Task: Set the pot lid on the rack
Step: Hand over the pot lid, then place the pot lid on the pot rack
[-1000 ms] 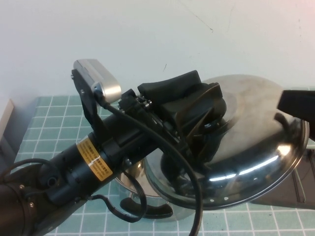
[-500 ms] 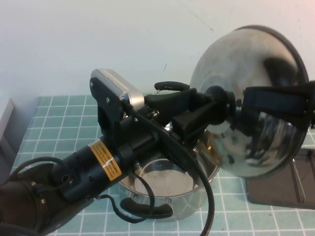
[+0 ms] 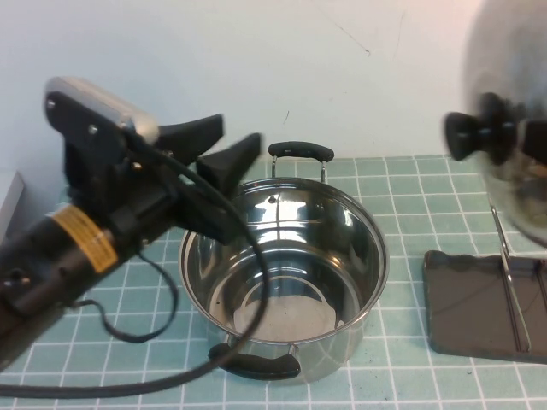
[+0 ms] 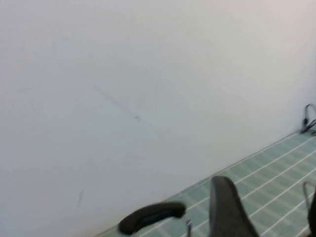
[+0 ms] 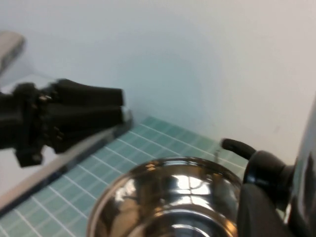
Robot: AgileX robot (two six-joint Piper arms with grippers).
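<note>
The pot lid [image 3: 513, 85] is tipped on edge at the far right, above the rack [image 3: 466, 316], with its black knob [image 3: 473, 134] pointing left. My right gripper [image 3: 502, 137] is shut on the knob. In the right wrist view the knob [image 5: 266, 169] sits between the fingers [image 5: 256, 212], with the lid's steel face [image 5: 310, 148] behind it. My left gripper [image 3: 232, 137] is open and empty, above the far left rim of the pot. The rack's thin wire divider [image 3: 510, 273] stands upright on the dark tray.
The deep steel pot [image 3: 282, 290] with two black handles stands uncovered at the table's middle, to the left of the rack; it also shows in the right wrist view [image 5: 168, 197]. Its far handle [image 4: 152, 217] shows in the left wrist view. A white wall is behind.
The left gripper let go of the lid's knob and drew back to the left. The right gripper has carried the lid right, over the rack, leaving the pot open.
</note>
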